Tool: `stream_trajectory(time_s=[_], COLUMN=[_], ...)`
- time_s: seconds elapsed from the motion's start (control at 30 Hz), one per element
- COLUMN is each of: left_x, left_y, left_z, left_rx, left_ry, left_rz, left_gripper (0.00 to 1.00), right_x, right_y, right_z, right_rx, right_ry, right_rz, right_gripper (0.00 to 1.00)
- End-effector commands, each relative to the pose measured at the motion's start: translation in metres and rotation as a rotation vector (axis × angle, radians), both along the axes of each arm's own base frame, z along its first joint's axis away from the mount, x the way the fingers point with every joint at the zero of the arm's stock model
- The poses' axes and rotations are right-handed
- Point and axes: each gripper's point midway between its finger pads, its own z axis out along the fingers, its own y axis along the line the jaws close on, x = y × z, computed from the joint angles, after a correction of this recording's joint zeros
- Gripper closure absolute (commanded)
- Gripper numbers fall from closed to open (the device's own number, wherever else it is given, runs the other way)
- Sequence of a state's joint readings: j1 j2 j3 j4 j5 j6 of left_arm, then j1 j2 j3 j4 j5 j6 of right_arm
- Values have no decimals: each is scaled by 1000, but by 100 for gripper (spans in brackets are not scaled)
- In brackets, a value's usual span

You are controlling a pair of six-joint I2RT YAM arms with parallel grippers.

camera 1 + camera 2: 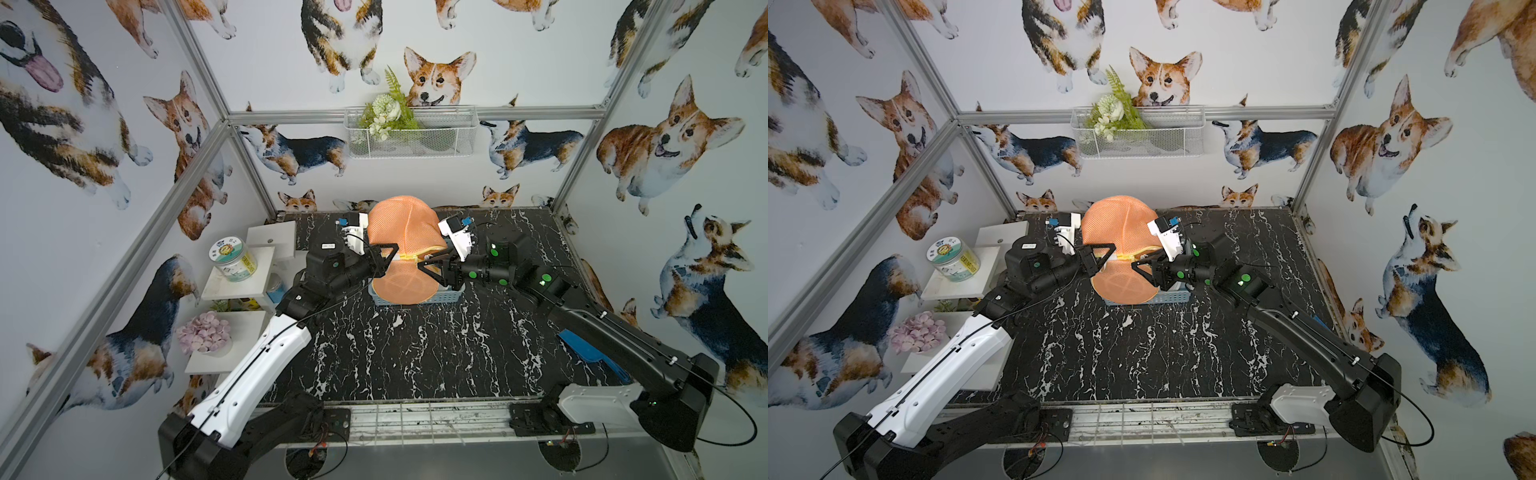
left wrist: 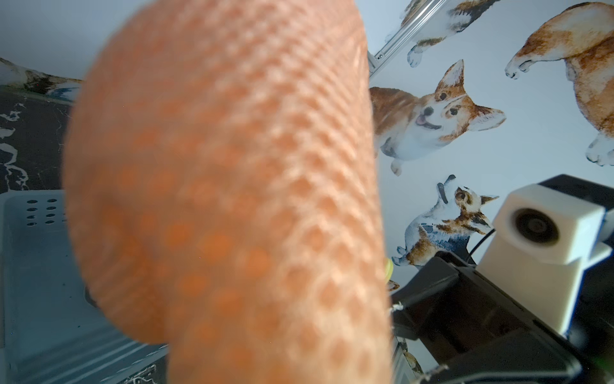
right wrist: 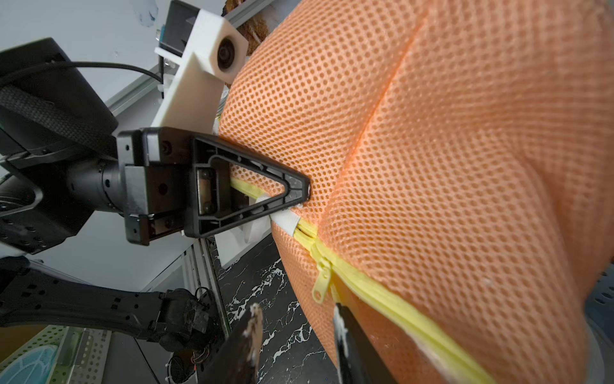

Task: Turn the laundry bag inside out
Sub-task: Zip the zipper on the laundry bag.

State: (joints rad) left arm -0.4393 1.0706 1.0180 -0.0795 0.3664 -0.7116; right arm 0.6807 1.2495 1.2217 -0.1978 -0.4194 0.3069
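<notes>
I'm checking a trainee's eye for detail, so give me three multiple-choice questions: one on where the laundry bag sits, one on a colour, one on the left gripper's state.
1. Relative to the blue basket, the laundry bag is: A) over it B) beside it, apart C) behind it, apart.
2. The zipper is: A) black B) yellow C) green.
3. The left gripper is: A) open B) shut on nothing C) shut on the bag's edge.
Answers: 1 A, its lower end covers most of the basket in both top views; 2 B, plain in the right wrist view; 3 C, mesh is pinched between its jaws by the zipper.
</notes>
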Motion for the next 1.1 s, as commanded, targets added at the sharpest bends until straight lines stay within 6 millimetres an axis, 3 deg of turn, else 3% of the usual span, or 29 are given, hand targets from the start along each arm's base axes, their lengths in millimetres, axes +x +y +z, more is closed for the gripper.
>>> stream_trajectory(time_s=[0.0,0.73,1.07], left_x=[1,-5,-6], left_y=[3,-3,-5], left_z=[9,19,17], left_rx=[-11,-65,-76], left_ry=[-23,-39,-34], left_rz=[17,-26,-35], left_gripper=[100,100,100], right_x=[1,9,19], right_y=[4,16,21], right_z=[-1,-11,-4], right_rx=[10,39,59], right_ry=[24,90,83], right_rz=[4,11,-7], right_gripper=[60,61,69])
